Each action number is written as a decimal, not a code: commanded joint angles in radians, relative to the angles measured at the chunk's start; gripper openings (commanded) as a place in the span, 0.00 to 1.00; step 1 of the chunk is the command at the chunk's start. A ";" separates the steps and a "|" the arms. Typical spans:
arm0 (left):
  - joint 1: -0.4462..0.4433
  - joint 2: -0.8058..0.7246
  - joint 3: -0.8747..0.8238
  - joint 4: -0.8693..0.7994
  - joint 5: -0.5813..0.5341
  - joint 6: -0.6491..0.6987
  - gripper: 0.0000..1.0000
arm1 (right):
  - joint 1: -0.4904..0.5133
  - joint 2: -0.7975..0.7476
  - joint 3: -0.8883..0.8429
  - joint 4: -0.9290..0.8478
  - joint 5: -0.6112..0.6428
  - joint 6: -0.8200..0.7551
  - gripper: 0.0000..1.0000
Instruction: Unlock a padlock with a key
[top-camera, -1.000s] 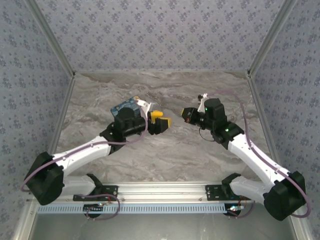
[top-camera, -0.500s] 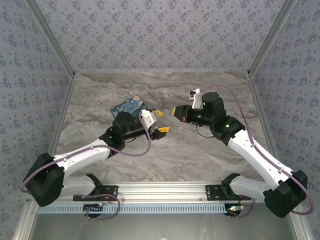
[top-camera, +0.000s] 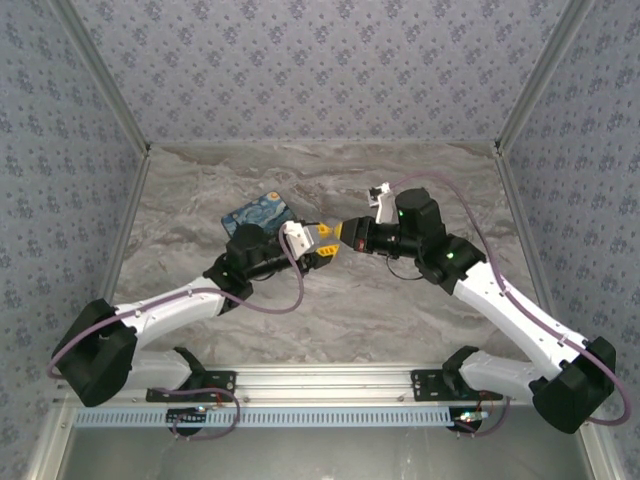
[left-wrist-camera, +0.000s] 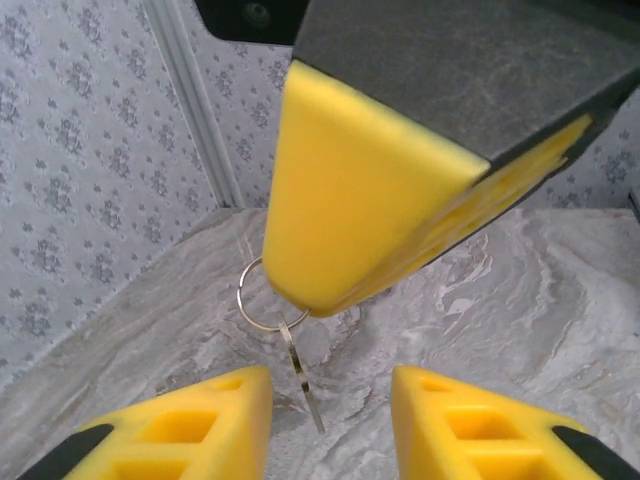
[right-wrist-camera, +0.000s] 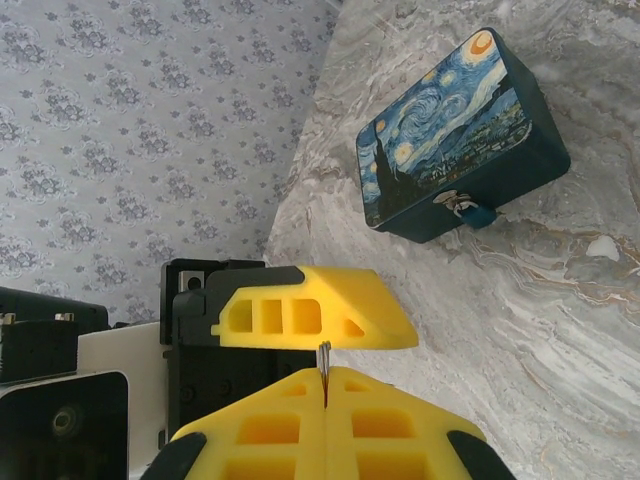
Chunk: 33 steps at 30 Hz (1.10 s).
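Both arms meet above the middle of the table (top-camera: 420, 180), tip to tip, and it looks like a handover. The right gripper (right-wrist-camera: 325, 388) is clamped fully shut on the key (left-wrist-camera: 301, 375). It pinches the key up at the ring (left-wrist-camera: 241, 298), so the thin blade hangs free below its fingertips. Holding it that high seems deliberate, since it leaves the whole blade bare for the other arm to take.

The left gripper (left-wrist-camera: 330, 388) sits directly under the right one with its jaws partway apart. One yellow pad is on each side of the dangling blade, and neither touches it, so it holds nothing. I'd guess the blade has to hang straight for a clean grip, because it is thin and could twist or slip between the pads.

The padlock (right-wrist-camera: 472, 210) is some way off from this. It hangs at the latch on the side of the painted box (right-wrist-camera: 455, 130), which lies flat on the table behind the left gripper's wrist and well apart from the key. It is too small for me to tell how the shackle sits. The box seems to stay put so the lock has a steady spot once the key is gripped well enough to aim.
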 joint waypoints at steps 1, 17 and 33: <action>-0.002 0.003 0.017 0.039 0.012 0.010 0.33 | 0.008 -0.016 0.010 -0.006 0.005 0.026 0.00; -0.003 -0.001 0.018 0.004 -0.013 0.026 0.00 | 0.011 -0.040 -0.032 0.011 0.018 0.059 0.00; -0.002 -0.171 0.099 -0.547 0.074 0.340 0.00 | -0.062 -0.257 -0.062 -0.174 -0.056 -0.788 0.58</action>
